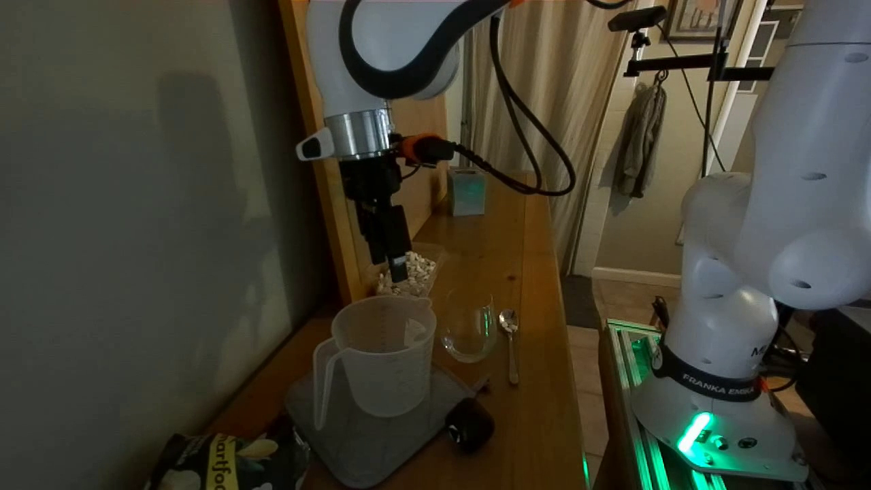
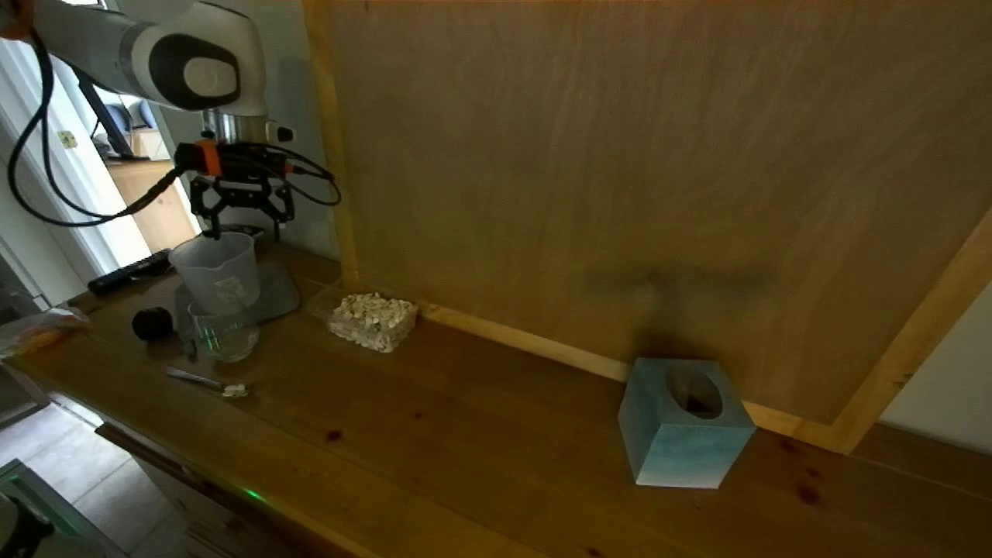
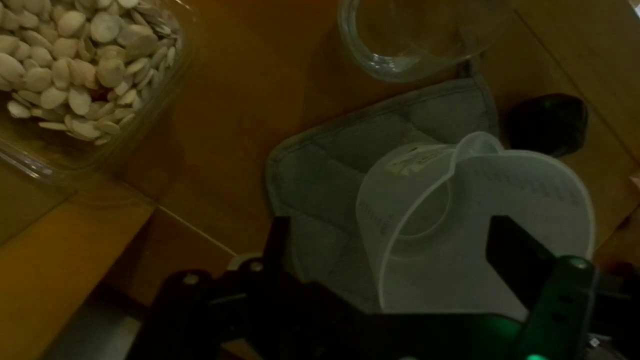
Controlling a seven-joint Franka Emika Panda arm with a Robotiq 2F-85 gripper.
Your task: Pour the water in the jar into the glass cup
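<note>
With gripper (image 2: 244, 233) spread apart, hangs above the measuring pitcher (image 1: 388, 371) — must probably shift across to its handle (image 1: 321, 384), turned away from the drinking glass (image 1: 469, 333).

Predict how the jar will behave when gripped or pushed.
Contents aside, the jar is probably light: its walls look like thin, translucent plastic. Squeezed at its open rim, it may flex. Pushed, it might drag the quilted mat beneath it.

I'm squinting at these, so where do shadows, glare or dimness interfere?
In both exterior views, green glints streak the clear glass cup; in an exterior view, the wall bears a soft shadow; in an exterior view, the door frame washes out white; in the wrist view, dimness leaves the gripper mostly black.
</note>
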